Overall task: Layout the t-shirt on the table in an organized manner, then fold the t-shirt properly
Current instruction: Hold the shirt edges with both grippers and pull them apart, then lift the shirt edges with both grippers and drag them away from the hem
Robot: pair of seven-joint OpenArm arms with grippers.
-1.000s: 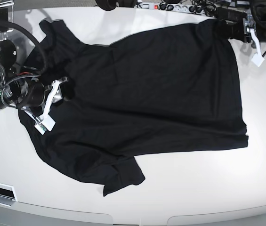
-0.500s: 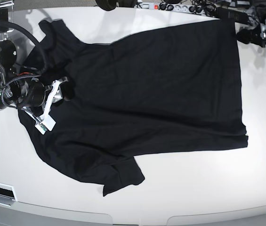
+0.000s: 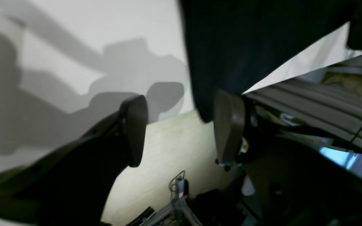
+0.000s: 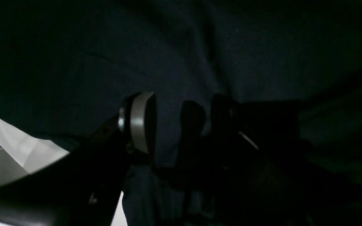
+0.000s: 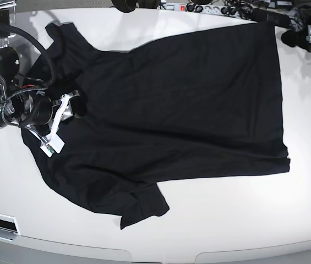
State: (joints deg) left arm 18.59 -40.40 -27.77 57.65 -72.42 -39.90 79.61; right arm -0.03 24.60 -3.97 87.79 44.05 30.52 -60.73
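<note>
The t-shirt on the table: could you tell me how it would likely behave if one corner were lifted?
The t-shirt is thin, wrinkled cloth lying flat, so it would probably drape limply and bunch rather than hold shape. It looks light for its spread. On the glossy table it may well slide when dragged.

Black t-shirt (image 5: 177, 110) lies spread flat, slightly wrinkled, across white table (image 5: 243, 220).
</note>
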